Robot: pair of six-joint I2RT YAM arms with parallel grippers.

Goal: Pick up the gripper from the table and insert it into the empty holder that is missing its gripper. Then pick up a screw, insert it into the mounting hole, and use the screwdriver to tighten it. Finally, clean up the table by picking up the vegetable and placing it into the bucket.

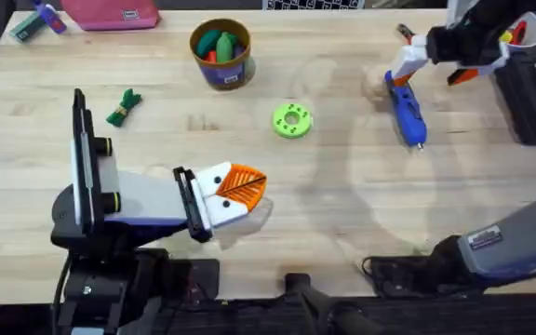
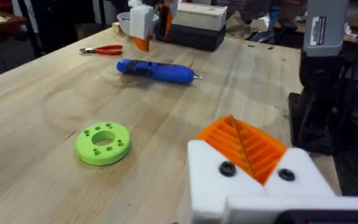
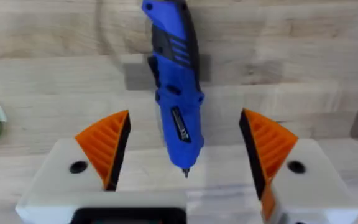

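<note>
Wooden table [image 1: 342, 205] holds the screwdriver [image 1: 406, 110] beneath the spread right end effector [image 3: 182, 152].

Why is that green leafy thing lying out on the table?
It looks left behind: the vegetable lies alone on the wood, while the bucket beside it already holds other toy items. Nothing else looks spilled or broken.

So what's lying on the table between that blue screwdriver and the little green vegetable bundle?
In the overhead view, the flat bright-green ring with holes lies between the screwdriver and the vegetable; the rest of that stretch is bare table.
</note>
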